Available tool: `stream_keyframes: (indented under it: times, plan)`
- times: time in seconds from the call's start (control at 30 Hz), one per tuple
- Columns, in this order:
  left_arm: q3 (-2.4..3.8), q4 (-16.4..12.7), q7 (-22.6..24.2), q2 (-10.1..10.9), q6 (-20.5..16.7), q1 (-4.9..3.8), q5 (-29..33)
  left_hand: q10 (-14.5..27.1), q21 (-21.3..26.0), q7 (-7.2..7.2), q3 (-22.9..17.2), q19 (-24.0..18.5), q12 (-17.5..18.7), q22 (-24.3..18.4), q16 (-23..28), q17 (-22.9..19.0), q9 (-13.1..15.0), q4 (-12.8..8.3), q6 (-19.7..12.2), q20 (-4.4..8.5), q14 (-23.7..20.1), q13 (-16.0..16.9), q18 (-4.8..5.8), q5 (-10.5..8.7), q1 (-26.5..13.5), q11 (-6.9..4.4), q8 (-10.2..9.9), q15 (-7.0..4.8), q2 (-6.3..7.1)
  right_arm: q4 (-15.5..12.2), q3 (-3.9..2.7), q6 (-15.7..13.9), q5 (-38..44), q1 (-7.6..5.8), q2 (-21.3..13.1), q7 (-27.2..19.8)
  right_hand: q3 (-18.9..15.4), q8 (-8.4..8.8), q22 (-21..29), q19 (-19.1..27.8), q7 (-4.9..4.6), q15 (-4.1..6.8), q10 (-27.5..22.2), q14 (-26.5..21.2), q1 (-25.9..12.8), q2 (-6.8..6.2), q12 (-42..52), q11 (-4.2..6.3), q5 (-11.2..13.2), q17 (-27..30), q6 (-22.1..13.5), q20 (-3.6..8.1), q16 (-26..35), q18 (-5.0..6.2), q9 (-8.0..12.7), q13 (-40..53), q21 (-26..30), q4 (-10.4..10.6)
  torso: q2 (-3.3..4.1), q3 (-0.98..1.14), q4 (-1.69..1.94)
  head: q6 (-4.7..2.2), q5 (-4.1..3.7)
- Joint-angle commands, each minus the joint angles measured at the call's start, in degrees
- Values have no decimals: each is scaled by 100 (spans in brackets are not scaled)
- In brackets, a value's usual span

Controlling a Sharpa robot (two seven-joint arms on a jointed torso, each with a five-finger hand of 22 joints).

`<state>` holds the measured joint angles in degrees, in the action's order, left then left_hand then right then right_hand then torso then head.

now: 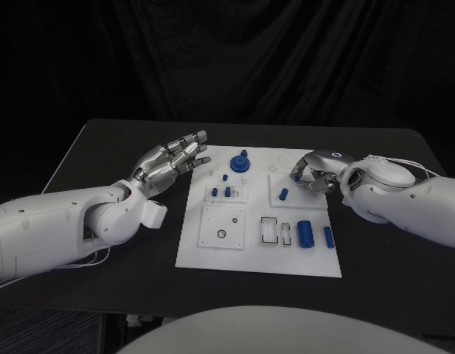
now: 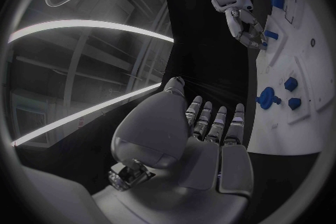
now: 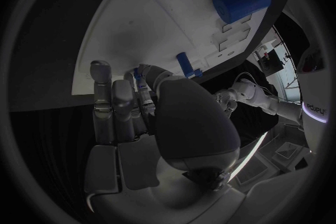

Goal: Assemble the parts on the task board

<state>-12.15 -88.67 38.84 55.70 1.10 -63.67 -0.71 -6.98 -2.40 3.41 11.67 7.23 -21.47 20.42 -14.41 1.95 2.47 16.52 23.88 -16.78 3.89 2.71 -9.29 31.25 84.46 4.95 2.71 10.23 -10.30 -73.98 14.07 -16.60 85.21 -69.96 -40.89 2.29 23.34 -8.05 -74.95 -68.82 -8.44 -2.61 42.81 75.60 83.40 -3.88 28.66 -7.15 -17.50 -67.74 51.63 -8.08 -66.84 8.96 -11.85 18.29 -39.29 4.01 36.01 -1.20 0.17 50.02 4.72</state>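
Two silver hands are working the white rectangular task board (image 1: 219,254): the right hand (image 1: 314,175) is curling over the far right corner, seemingly pinching a small blue part (image 3: 138,75), and should lift straight before seeking its socket, while the left hand (image 1: 172,161) is hovering released, fingers spread, just beside the board's left edge. Whether the right fingers (image 3: 119,102) are truly gripping I cannot tell, since the thumb is hiding the contact.

My silver left hand (image 1: 172,161) and silver right hand (image 1: 314,174) sit on white arms over a black table (image 1: 110,140), where the white task board (image 1: 259,251) carries blue parts (image 1: 304,234) before a black curtain (image 1: 248,59).
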Motion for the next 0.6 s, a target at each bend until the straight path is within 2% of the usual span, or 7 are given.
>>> stream_keyframes:
  times: [0.03,0.1,0.27,0.43,0.6]
  plan:
    - [6,-5,463,-15,122,9,34,30,-41,88,12,37,-47,1,-31,9,12,-32,29,3,9,-2,-26,52,80,-37,-6,43,-5,10,-2,-90,44,30,7,-40,13,-27,-367,-41,-7,23,58,41,59,23,30,3,6,3,39,-6,-37,-23,-16,-14,-39,-50,-3,-5,0,-2,3]
    - [6,-6,456,-16,131,10,34,29,-44,141,10,50,-64,7,-46,11,19,-29,89,3,17,0,-20,73,97,-56,5,48,-12,15,-2,-90,44,36,12,-37,45,-108,-384,-66,-40,54,203,59,152,52,41,36,-27,4,154,24,-57,-30,-77,-47,-123,-155,-3,-6,-6,-2,11]
    - [6,-7,441,-17,148,13,34,30,-46,159,8,59,-68,16,-53,12,20,-28,100,3,20,0,-17,95,105,-59,7,53,-16,38,-2,-114,44,51,31,-35,93,-162,-403,-86,-76,85,380,79,288,87,41,63,-58,11,205,63,-74,-41,-143,-94,-245,-313,-2,-6,-11,-2,9]
    - [6,-2,424,-20,159,15,34,31,-49,174,3,70,-76,23,-64,13,21,-25,112,2,25,0,-13,124,115,-56,9,60,-26,80,-3,-218,44,66,63,-74,108,-205,-423,-112,-107,106,565,108,350,130,62,89,-10,7,253,87,-98,-56,-199,-122,-397,-399,-3,-4,-9,-2,8]
    - [6,2,407,-25,169,18,34,32,-53,189,-4,83,-85,35,-77,15,22,-23,123,1,32,1,-8,149,125,-49,10,68,-40,133,-3,-314,44,78,103,-111,82,-261,-437,-138,-97,121,694,148,342,171,30,109,111,-6,321,98,-132,-72,-263,-172,-530,-416,-1,-1,-11,-2,2]
